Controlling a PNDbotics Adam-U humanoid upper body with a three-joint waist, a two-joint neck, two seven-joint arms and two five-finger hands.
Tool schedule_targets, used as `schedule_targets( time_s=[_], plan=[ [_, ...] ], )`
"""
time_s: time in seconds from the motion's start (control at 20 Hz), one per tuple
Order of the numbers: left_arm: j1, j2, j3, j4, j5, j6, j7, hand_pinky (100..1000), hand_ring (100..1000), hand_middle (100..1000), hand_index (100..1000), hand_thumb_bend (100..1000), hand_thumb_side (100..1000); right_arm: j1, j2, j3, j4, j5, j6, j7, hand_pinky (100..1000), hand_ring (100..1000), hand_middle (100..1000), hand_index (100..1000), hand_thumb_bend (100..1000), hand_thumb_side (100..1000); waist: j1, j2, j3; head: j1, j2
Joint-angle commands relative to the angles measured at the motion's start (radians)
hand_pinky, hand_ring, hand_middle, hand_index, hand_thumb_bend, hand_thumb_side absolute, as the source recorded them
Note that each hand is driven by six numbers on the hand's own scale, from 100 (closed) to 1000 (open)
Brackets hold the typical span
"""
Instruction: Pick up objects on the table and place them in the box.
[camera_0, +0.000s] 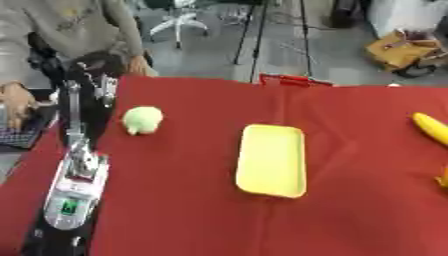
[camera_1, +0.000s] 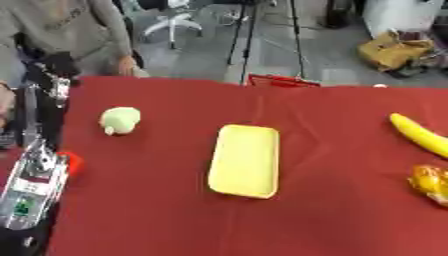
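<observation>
The red table (camera_0: 350, 200) carries a shallow yellow box (camera_0: 272, 160) in the middle, with nothing inside it. A pale green round object (camera_0: 142, 120) lies to the left of the box, well apart from it. A banana (camera_1: 420, 135) lies far to the right, and an orange object (camera_1: 429, 184) sits near it, closer to the near edge.

The left hand (camera_0: 92, 70) shows as a dark shape at the far left edge of the table, at the end of the silver forearm (camera_0: 77, 175) that comes in from the near left corner. I cannot tell whether this hand is spread or closed. It holds none of the objects, as all of them lie on the cloth. The right hand shows in no view.

I judge that the task has not properly started. The green object is the closest one to the left hand, and because it looks round, a sideways touch could roll it further from the box or off the left edge. The box looks shallow, so an object dropped from too high may bounce out again.

A small green panel (camera_0: 66, 206) sits on the forearm, but no writing on it can be read, and I see printed lettering on the grey sweatshirt of the person behind the table.
</observation>
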Motion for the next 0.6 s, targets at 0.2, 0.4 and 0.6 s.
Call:
schedule_targets(
  time_s=[0.2,0.4,0.6],
  plan=[
    [-0.008,0.011,0.01,-0.021,-0.004,0.003,-0.002,649,670,746,748,764,812,-0.007,-0.009,-0.005,-0.022,0.007,-0.001,0.004,624,690,779,849,100,672,0.003,0.008,-0.001,0.004,-0.013],
    [-0.008,0.011,0.012,-0.02,-0.004,0.003,0.0,649,672,751,749,763,812,-0.007,-0.008,-0.005,-0.022,0.007,-0.001,0.004,624,690,779,849,100,672,0.004,0.009,-0.002,0.005,-0.02],
    [-0.007,0.015,0.018,-0.018,-0.005,0.005,0.003,650,673,756,752,764,811,-0.006,-0.008,-0.005,-0.022,0.007,-0.001,0.006,624,690,779,849,100,672,0.004,0.008,-0.002,0.006,-0.021]
  ],
)
